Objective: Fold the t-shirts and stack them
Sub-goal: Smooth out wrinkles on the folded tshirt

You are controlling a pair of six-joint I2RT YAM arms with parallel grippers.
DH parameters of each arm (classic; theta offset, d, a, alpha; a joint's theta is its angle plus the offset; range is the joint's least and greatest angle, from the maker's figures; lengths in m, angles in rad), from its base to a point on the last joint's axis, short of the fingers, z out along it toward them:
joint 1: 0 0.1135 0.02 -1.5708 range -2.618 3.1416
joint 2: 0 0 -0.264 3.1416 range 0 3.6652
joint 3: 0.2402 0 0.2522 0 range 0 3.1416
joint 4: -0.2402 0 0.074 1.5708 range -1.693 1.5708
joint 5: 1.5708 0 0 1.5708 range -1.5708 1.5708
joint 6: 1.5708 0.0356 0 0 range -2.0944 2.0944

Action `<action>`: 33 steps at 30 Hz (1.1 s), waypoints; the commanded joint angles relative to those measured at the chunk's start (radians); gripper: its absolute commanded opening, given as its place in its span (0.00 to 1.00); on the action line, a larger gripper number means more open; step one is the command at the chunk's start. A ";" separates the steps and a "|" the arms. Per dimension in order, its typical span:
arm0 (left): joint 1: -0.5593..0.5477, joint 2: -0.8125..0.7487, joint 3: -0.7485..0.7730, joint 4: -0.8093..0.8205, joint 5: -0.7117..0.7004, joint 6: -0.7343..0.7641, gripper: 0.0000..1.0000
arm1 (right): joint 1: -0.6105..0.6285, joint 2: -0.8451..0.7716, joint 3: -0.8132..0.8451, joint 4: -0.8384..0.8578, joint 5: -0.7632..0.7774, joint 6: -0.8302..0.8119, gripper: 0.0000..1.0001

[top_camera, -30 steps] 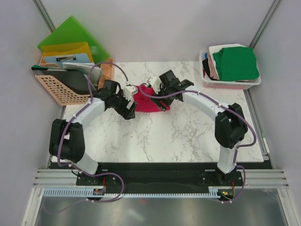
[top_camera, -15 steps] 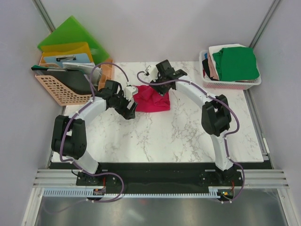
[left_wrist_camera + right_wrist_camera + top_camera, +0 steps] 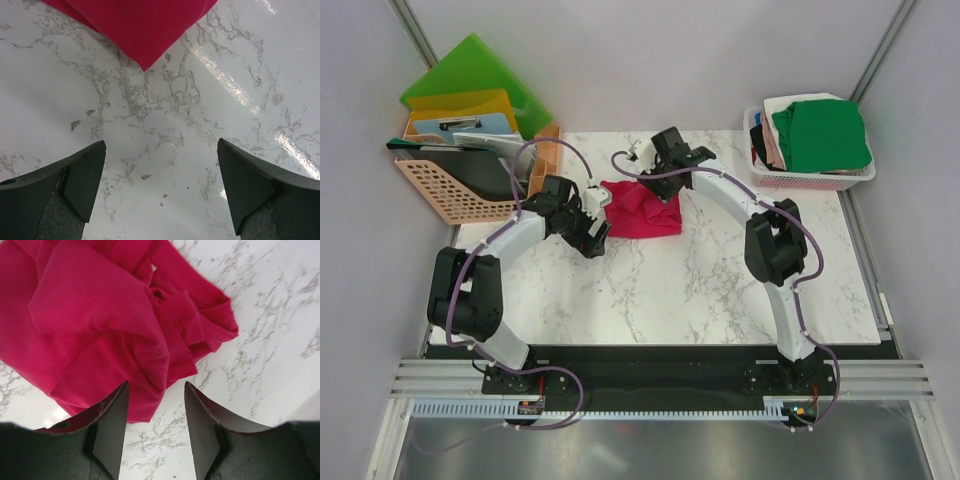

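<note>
A crimson-pink t-shirt (image 3: 642, 209) lies in a rough folded bundle on the marble table (image 3: 720, 280), toward the back. My left gripper (image 3: 597, 222) is open and empty just left of it; the left wrist view shows only the shirt's corner (image 3: 142, 30) beyond the fingers. My right gripper (image 3: 660, 178) is open at the shirt's far edge, and its wrist view shows the crumpled cloth (image 3: 100, 315) just past the fingertips, with nothing between them. A green t-shirt (image 3: 820, 135) tops a pile with white, beige-pink and black ones in a basket.
A pink basket (image 3: 810, 178) holding the shirt pile stands at the back right. An orange basket (image 3: 450, 190) with green and yellow folders (image 3: 470, 75) stands at the back left, close to the left arm. Enclosure walls rise on both sides.
My right gripper has moved back, from over the shirt to its far edge. The shirt has kept about the same outline. My left gripper has stayed beside it.
</note>
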 commanded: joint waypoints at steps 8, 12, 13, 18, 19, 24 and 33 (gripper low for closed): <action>-0.004 -0.016 -0.015 0.058 -0.014 0.020 0.99 | -0.018 -0.023 -0.064 -0.023 -0.047 0.010 0.54; -0.004 -0.033 -0.033 0.061 -0.032 0.034 0.99 | -0.023 0.000 -0.050 -0.011 -0.054 0.016 0.02; -0.004 -0.036 -0.038 0.061 -0.037 0.037 0.99 | -0.024 0.001 -0.039 -0.011 -0.058 0.018 0.00; -0.004 -0.040 -0.073 0.081 -0.058 0.052 0.99 | -0.024 -0.006 -0.012 0.004 -0.011 -0.014 0.00; -0.004 -0.037 -0.081 0.084 -0.058 0.049 0.99 | -0.024 -0.008 0.005 0.011 0.006 -0.024 0.00; -0.004 -0.030 -0.086 0.092 -0.043 0.036 0.98 | -0.024 0.040 0.105 0.014 0.132 -0.083 0.00; -0.004 -0.042 -0.116 0.092 -0.035 0.051 0.99 | -0.023 0.081 0.090 0.037 0.250 -0.101 0.93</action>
